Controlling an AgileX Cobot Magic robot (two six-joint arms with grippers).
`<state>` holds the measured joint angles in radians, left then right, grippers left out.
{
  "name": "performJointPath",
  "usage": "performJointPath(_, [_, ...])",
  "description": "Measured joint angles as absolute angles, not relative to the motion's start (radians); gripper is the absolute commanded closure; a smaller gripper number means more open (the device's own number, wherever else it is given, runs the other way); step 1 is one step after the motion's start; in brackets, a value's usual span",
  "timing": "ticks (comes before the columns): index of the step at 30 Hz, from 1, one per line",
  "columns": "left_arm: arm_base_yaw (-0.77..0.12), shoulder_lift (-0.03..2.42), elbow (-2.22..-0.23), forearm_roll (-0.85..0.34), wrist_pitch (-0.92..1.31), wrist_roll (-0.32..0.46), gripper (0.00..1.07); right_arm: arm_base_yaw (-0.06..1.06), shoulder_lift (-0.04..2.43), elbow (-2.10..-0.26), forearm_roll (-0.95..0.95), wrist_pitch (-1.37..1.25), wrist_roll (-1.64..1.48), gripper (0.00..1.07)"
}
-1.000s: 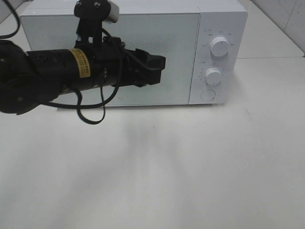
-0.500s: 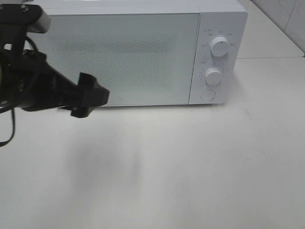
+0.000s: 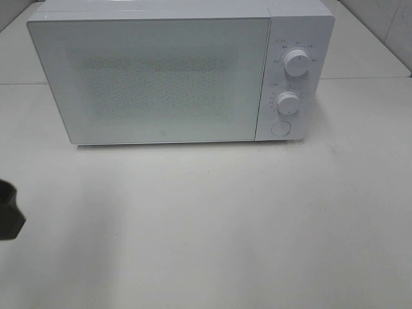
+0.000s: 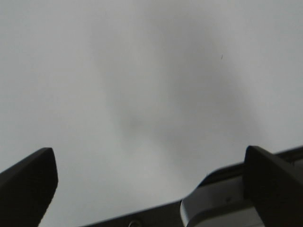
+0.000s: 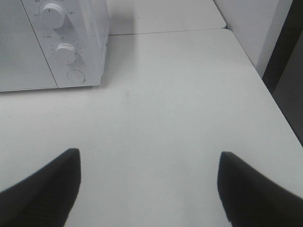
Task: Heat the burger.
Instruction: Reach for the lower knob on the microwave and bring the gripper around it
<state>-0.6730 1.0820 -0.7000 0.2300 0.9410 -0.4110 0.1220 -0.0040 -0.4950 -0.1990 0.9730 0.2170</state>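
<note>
Over the table (image 3: 225, 225), left end effector (image 4: 149, 158) spread wide, empty.

The burger is out of sight in every view — the white microwave (image 3: 161, 77) stands with its frosted door shut.

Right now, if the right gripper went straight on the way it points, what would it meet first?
Probably the white table, just off the knob side of the microwave; nothing else lies in that line. The right gripper is open and empty, though depth is unclear.
</note>
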Motion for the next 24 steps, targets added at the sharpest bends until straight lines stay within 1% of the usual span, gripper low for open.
performJointPath(1, [-0.673,1.082,-0.700,0.230,0.941,-0.411,0.05,0.122,-0.004,-0.495,-0.199,0.973,0.217,0.31])
performJointPath(2, [-0.673,1.060,-0.700,0.201,1.020,-0.354,0.05,0.122,-0.004,-0.495,-0.199,0.973,0.217,0.31])
performJointPath(3, [-0.673,1.048,-0.700,0.185,1.053,-0.334,0.05,0.122,-0.004,-0.495,-0.199,0.973,0.217,0.31])
performJointPath(4, [-0.673,1.048,-0.700,0.185,1.053,-0.334,0.05,0.122,-0.004,-0.495,-0.199,0.973,0.217,0.31])
performJointPath(5, [-0.673,1.027,-0.700,0.152,1.101,-0.301,0.05,0.122,-0.004,-0.495,-0.199,0.973,0.217,0.31])
performJointPath(6, [-0.673,1.016,-0.700,0.132,1.120,-0.286,0.05,0.122,-0.004,-0.495,-0.199,0.973,0.217,0.31])
performJointPath(7, [-0.673,1.016,-0.700,0.132,1.120,-0.286,0.05,0.122,-0.004,-0.495,-0.199,0.973,0.217,0.31])
performJointPath(8, [-0.673,0.989,-0.698,0.100,1.143,-0.256,0.06,0.122,-0.004,-0.495,-0.199,0.973,0.217,0.31])
performJointPath(9, [-0.673,0.989,-0.698,0.100,1.143,-0.256,0.06,0.122,-0.004,-0.495,-0.199,0.973,0.217,0.31])
performJointPath(11, [-0.673,0.941,-0.672,0.058,1.146,-0.191,0.06,0.122,-0.004,-0.495,-0.199,0.973,0.217,0.31])
performJointPath(12, [-0.673,0.919,-0.654,0.043,1.145,-0.168,0.06,0.122,-0.004,-0.495,-0.199,0.973,0.217,0.31])
performJointPath(13, [-0.673,0.919,-0.654,0.043,1.145,-0.168,0.06,0.122,-0.004,-0.495,-0.199,0.973,0.217,0.31])
performJointPath(14, [-0.673,0.877,-0.612,0.017,1.144,-0.137,0.06,0.122,-0.004,-0.495,-0.199,0.973,0.217,0.31])
performJointPath(16, [-0.673,0.853,-0.591,0.007,1.143,-0.127,0.06,0.122,-0.004,-0.495,-0.199,0.973,0.217,0.31])
performJointPath(18, [-0.673,0.754,-0.550,0.000,1.126,-0.116,0.06,0.122,-0.004,-0.495,-0.199,0.973,0.217,0.31])
performJointPath(21, [-0.673,0.727,-0.545,-0.005,1.111,-0.115,0.06,0.122,-0.004,-0.495,-0.199,0.973,0.217,0.31])
performJointPath(23, [-0.673,0.642,-0.526,0.000,1.088,-0.112,0.06,0.122,-0.004,-0.495,-0.199,0.973,0.217,0.31])
performJointPath(24, [-0.673,0.642,-0.526,0.000,1.088,-0.112,0.06,0.122,-0.004,-0.495,-0.199,0.973,0.217,0.31])
